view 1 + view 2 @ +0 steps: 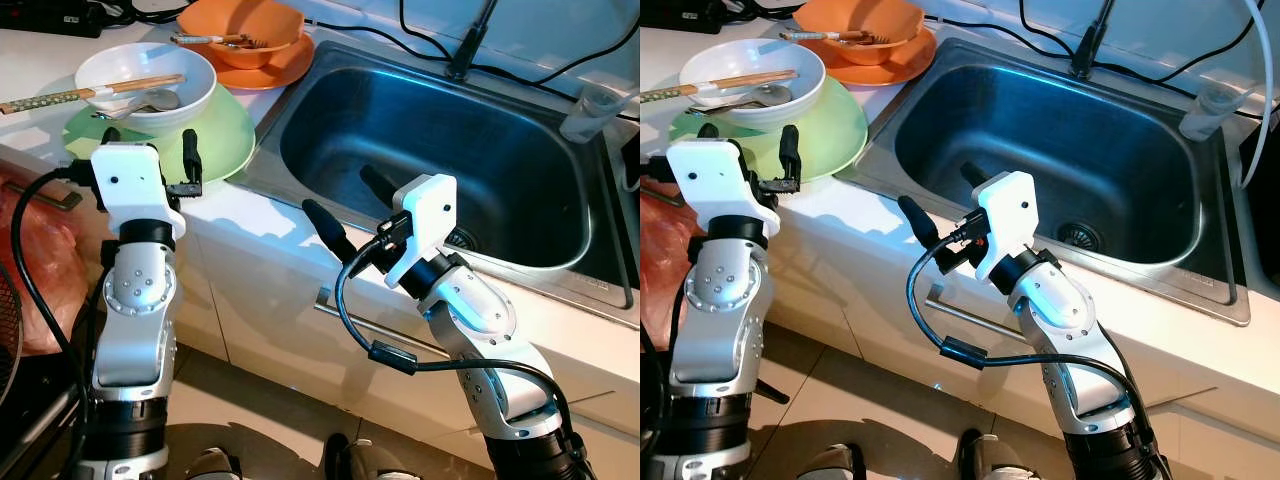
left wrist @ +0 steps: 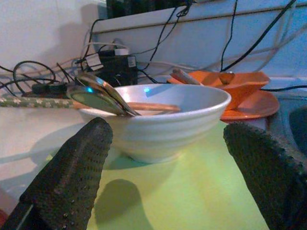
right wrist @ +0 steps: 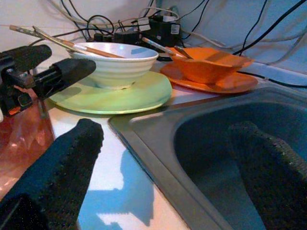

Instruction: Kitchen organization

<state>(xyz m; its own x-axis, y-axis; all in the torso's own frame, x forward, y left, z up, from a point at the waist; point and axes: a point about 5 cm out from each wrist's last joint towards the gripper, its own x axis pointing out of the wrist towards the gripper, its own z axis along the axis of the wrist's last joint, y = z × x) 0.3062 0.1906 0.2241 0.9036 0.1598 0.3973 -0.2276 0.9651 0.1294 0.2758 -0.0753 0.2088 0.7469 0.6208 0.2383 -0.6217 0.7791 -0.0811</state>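
A white bowl [image 1: 145, 85] holding chopsticks [image 1: 60, 97] and a metal spoon [image 1: 150, 102] sits on a light green plate [image 1: 218, 140] on the counter, left of the sink [image 1: 430, 150]. Behind it an orange bowl [image 1: 245, 38] rests on an orange plate [image 1: 288, 68]. My left gripper [image 1: 150, 138] is open at the green plate's near edge, its fingers [image 2: 72, 177] short of the white bowl [image 2: 163, 124]. My right gripper [image 1: 338, 190] is open and empty, over the sink's front left corner, pointing toward the dishes.
A faucet base [image 1: 465, 55] and black cables run along the back. A clear plastic cup [image 1: 595, 110] stands at the sink's far right. An orange-red plastic bag [image 1: 40, 270] hangs below the counter on the left. A cabinet handle [image 1: 335, 308] lies under the sink front.
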